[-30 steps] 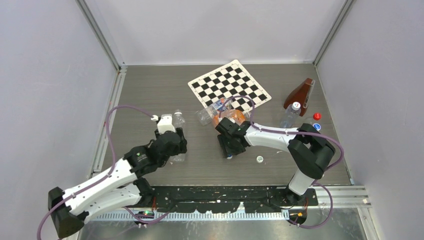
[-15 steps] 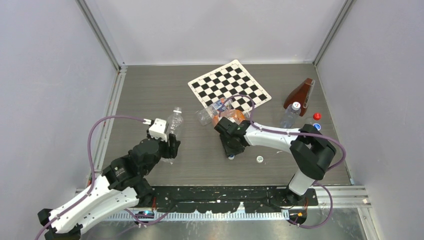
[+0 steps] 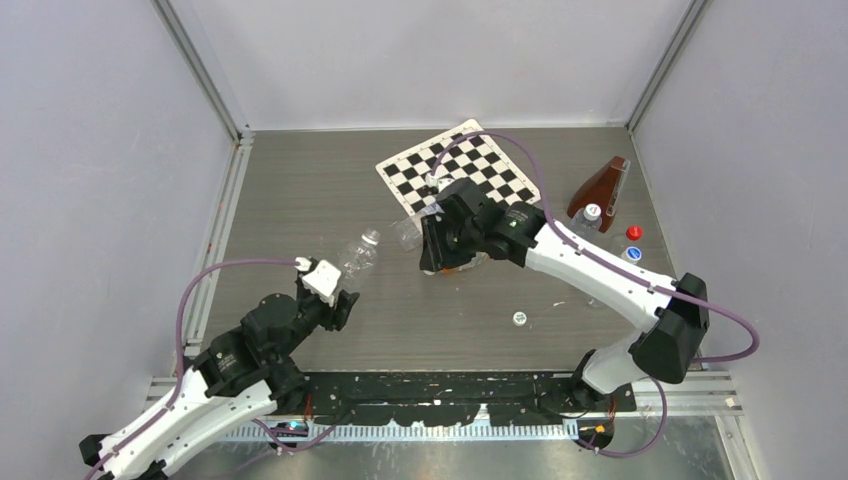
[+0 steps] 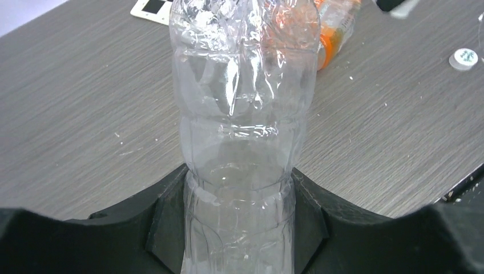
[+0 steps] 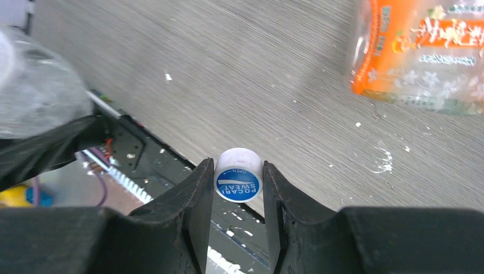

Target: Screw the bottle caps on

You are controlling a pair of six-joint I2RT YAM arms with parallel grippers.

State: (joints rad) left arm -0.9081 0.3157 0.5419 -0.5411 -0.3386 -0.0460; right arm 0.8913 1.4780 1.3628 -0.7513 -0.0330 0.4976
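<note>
Near left: clamped with the left gripper round the lower body of one clear bottle, tilted toward far right; drawn back nearer than a second ago. Counted loose, two white bottle caps: one lying on the table near centre-right; the other pinched in the right gripper, blue label legible from the right wrist only. Lifted since earlier and carried farther, over one orange-labelled bottle.

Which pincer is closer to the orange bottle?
Right. The right pincer, holding a cap, hangs just beside the orange bottle; the left pincer is off to its left, gripping a clear bottle.
</note>
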